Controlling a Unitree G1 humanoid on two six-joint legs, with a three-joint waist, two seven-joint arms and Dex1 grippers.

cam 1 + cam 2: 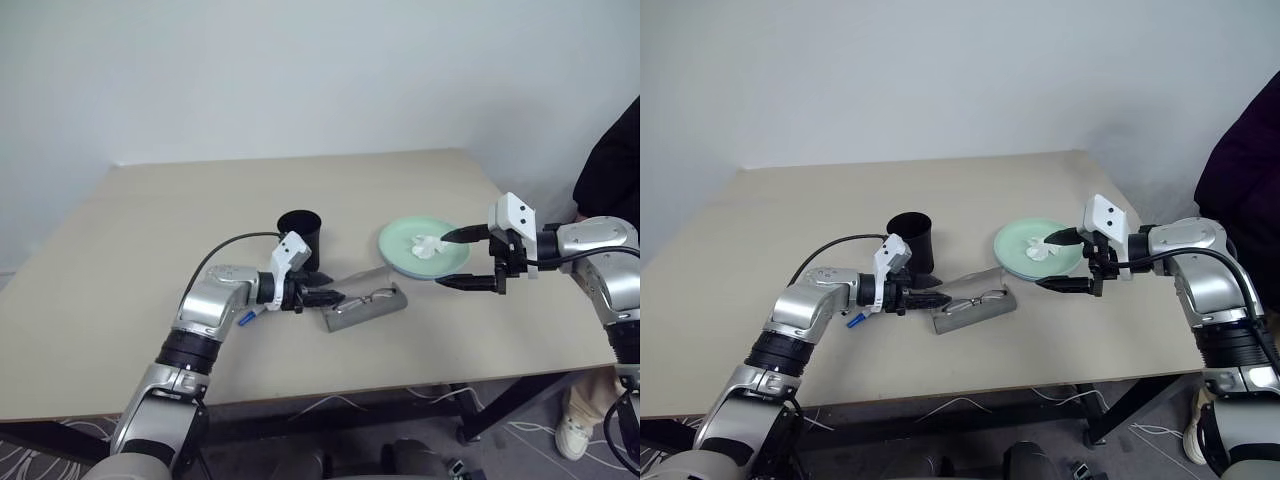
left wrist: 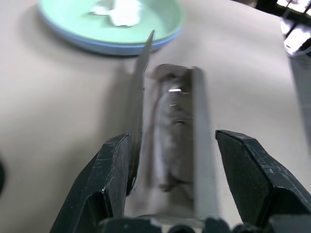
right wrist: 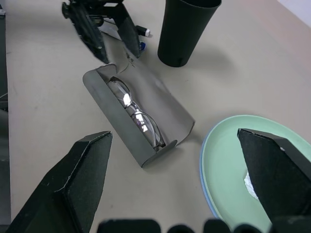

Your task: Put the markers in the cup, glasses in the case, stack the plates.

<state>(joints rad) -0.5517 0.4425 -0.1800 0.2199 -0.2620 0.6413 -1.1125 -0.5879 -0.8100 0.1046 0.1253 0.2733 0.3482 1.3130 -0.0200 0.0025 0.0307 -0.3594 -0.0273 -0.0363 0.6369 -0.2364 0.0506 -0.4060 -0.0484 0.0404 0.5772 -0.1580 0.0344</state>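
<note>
1. Right wrist view looks down on the grey case (image 3: 138, 119), lying open on the table (image 1: 120, 260) with the glasses (image 3: 133, 114) inside it, just beside the black cup (image 3: 187, 29).
2. Left gripper (image 1: 325, 297) sits at the case's near end, fingers parted and holding nothing; its own camera shows the raised lid between them.
3. Right gripper (image 1: 465, 258) hangs spread wide and empty over the edge of the stacked plates (image 1: 400, 250), green on blue, a crumpled tissue (image 1: 428, 245) on top.
4. Glasses step looks nearly finished; closing the lid probably comes next, needing a push on the flap.
5. Head views show a blue-capped marker (image 1: 246, 318) on the table under the left wrist, so the markers likely remain.
</note>
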